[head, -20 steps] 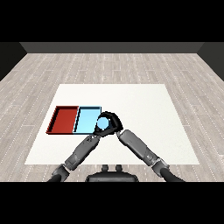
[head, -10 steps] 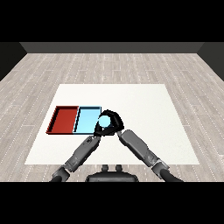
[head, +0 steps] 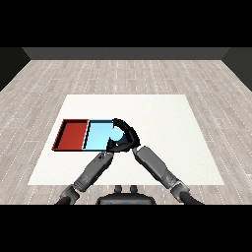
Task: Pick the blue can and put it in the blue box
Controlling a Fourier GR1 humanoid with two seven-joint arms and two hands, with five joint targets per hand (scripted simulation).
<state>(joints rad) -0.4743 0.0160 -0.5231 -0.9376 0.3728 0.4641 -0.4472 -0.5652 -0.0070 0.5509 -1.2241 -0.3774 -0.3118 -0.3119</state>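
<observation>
Since the frame a second back, right hand (head: 127, 135) and blue can (head: 115, 134) have barely moved: the can overlapped the light blue tray's right edge then and still does. Half a second back it sat in much the same place. Right forearm sits much as before.

Right hand: black fingers straightening out beyond the can's far side; letting go of the can. Whether the can rests on the tray floor or hangs above it, cannot tell from this view.

Left hand (head: 114, 146): lies just below the tray's near right corner, close under the right hand; the two black hands overlap, so its finger state cannot be told. Its forearm sits much as earlier.

Blue can: small, pale blue, nearly the same tint as the tray behind it; only a rounded patch shows between the fingers. Orientation not readable.

Light blue tray (head: 96, 136) and red tray (head: 72, 134) lie side by side on the white counter (head: 162, 118), red to the left, both unmoved.
</observation>
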